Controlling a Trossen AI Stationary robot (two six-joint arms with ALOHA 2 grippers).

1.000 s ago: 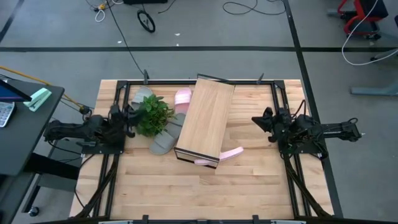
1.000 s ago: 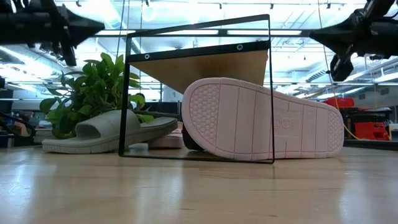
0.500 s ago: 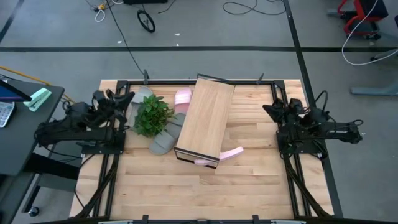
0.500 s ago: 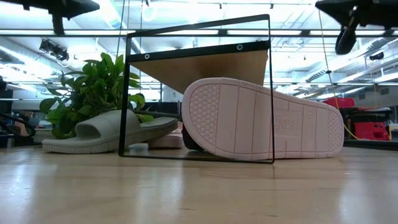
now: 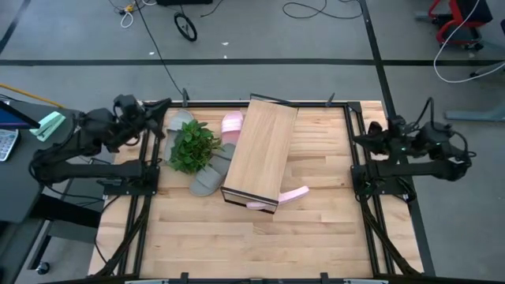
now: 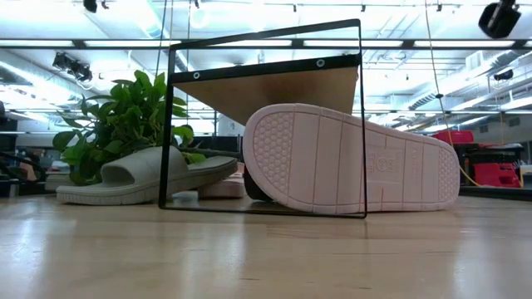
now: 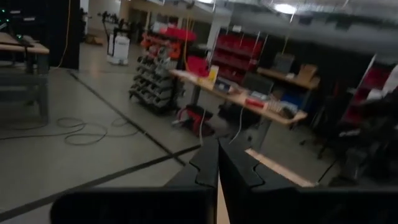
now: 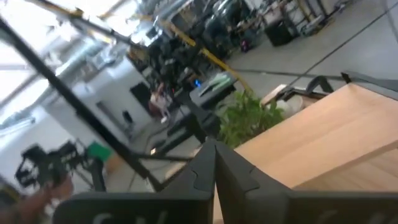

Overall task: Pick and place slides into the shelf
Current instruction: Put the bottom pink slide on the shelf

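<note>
hidden: pink slide mostly under shelf | grey slide partly behind plant

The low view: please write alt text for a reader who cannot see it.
A large pale pink foam slide stands on its edge, ribbed sole facing the camera, inside the black-framed light-wood shelf. Behind, a grey foam slide lies before a leafy green plant.

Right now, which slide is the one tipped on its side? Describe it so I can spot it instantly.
Start at the shelf lying askew mid-table. At its near end, a pale pink slide pokes out from underneath toward the right arm's side. It alone stands on edge, showing its ribbed sole in the low view; the grey slide by the plant lies flat.
</note>
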